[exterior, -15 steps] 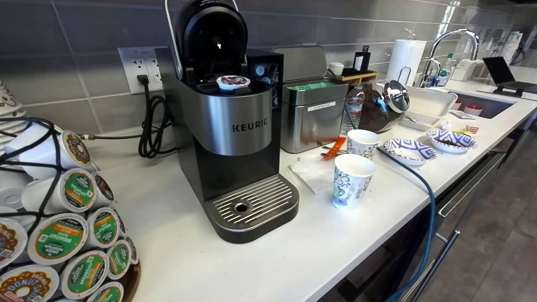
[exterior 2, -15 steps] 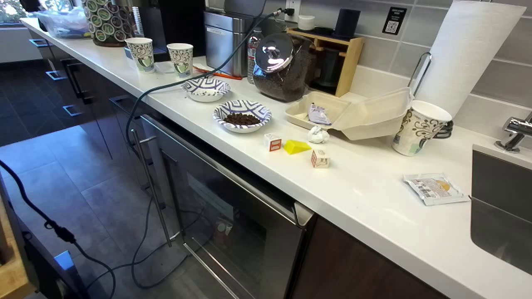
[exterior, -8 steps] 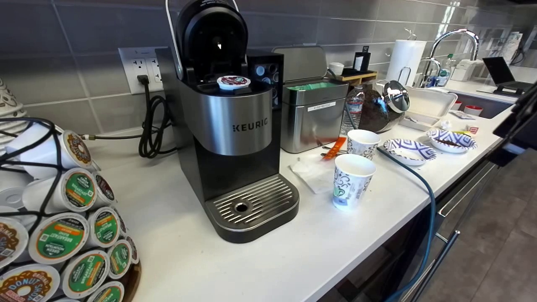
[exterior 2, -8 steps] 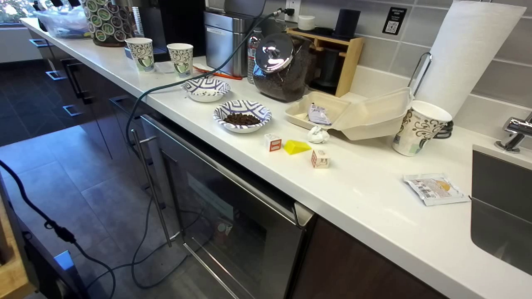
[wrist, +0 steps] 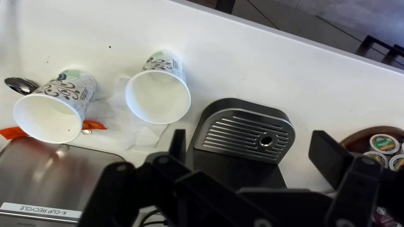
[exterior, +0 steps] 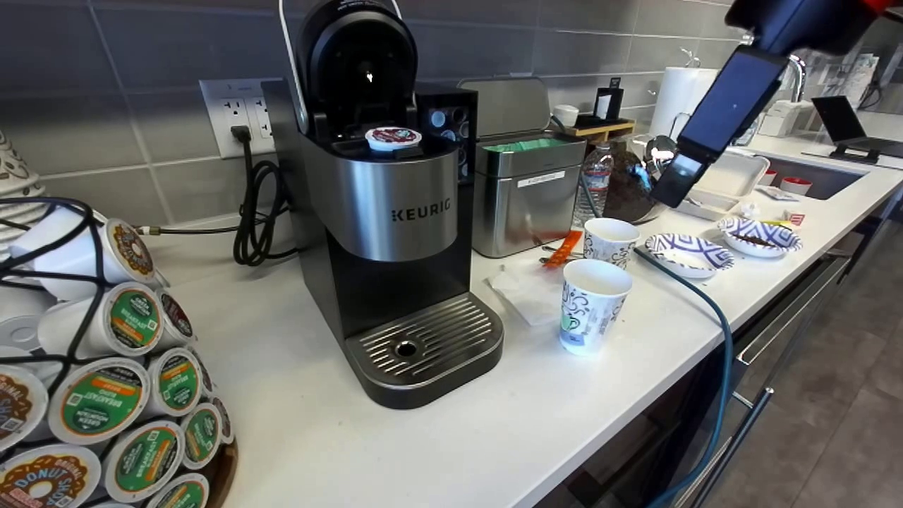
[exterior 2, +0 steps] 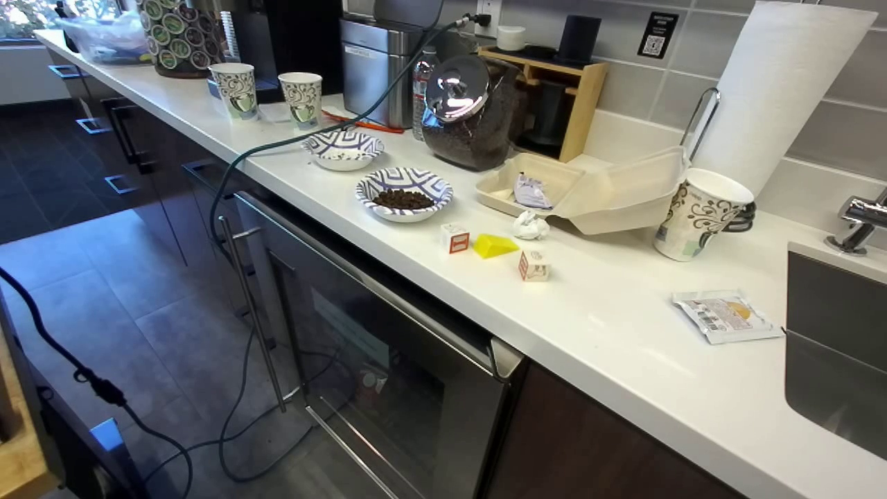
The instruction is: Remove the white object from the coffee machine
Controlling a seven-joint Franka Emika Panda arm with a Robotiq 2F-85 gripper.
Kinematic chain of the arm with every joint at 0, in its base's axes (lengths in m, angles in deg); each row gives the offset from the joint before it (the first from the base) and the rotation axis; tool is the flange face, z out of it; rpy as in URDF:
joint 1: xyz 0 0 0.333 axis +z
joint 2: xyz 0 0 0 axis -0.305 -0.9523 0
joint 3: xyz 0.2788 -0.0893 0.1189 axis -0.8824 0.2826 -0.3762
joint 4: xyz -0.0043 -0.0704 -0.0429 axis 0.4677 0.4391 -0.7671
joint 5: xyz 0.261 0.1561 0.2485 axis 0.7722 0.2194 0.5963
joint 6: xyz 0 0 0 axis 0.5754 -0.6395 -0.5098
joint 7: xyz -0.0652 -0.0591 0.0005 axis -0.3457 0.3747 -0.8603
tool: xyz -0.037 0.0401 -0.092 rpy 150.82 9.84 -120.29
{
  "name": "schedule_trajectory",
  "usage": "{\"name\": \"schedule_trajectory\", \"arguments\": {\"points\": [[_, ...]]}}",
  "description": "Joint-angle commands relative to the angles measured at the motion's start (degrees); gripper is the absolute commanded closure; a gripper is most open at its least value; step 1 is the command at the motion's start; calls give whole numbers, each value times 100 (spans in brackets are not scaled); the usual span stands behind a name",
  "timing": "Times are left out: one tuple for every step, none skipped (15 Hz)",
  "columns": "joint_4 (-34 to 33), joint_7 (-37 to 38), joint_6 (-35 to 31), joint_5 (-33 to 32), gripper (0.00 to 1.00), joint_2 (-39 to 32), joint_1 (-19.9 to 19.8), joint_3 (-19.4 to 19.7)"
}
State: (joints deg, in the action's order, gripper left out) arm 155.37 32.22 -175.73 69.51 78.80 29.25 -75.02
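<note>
The white pod [exterior: 393, 139] I'm after sits in the top of the coffee machine [exterior: 395, 212], its pale rim showing just above the black surround [exterior: 439, 147]; that seems to leave me only a thin edge to pinch. Close too high and I'd likely slip off the printed lid; close too low and I'd grind against the machine. Behind the pod the raised brew head [exterior: 356, 70] and its silver handle [exterior: 299, 109] crowd the approach, so coming in too far back could knock them, perhaps bringing the head down over the pod. My gripper [wrist: 249, 137] is spread wide, with nothing between its fingers [wrist: 329, 154]; at that width, I suspect, one of them could strike the handle before either meets the rim. In an exterior view I hang well apart from the machine, off to its side, and I can't judge my depth from there. Nor do I find the pod in the wrist view: what shows beyond my fingers is the drip tray [wrist: 243, 132], so lining up by that alone invites a miss. Coming across too low would threaten the paper cups [wrist: 159, 91] beside the machine, which look light enough to tip at a brush. Farther out, the teal cable [exterior: 725, 374] crosses the counter [exterior: 303, 423] and drops over its edge, where a low-swinging link of mine might snag it.
</note>
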Motion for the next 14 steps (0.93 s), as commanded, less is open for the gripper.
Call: {"name": "schedule_trajectory", "arguments": {"points": [[-65, 23, 20, -28, 0, -74, 104, 93], [-80, 23, 20, -26, 0, -99, 105, 94], [-81, 23, 20, -25, 0, -102, 106, 94], [-84, 23, 21, -24, 0, -100, 108, 94], [-95, 169, -180, 70, 0, -145, 139, 55], [-280, 691, -271, -260, 0, -334, 119, -110], [-448, 980, -412, -295, 0, -478, 158, -194], [-629, 1558, -462, -789, 0, -558, -151, -569], [-960, 1915, -315, -1074, 0, -719, -266, -786], [-1267, 2357, -96, -1455, 0, -879, -317, -971], [-1644, 2800, 117, -1910, 0, -1136, -224, -1089], [-2044, 3232, 455, -2447, 0, -1410, 139, -920], [-2357, 3460, 786, -2738, 0, -1593, 285, -910], [-2689, 3416, 1256, -2733, 0, -1765, 476, -833]]}}
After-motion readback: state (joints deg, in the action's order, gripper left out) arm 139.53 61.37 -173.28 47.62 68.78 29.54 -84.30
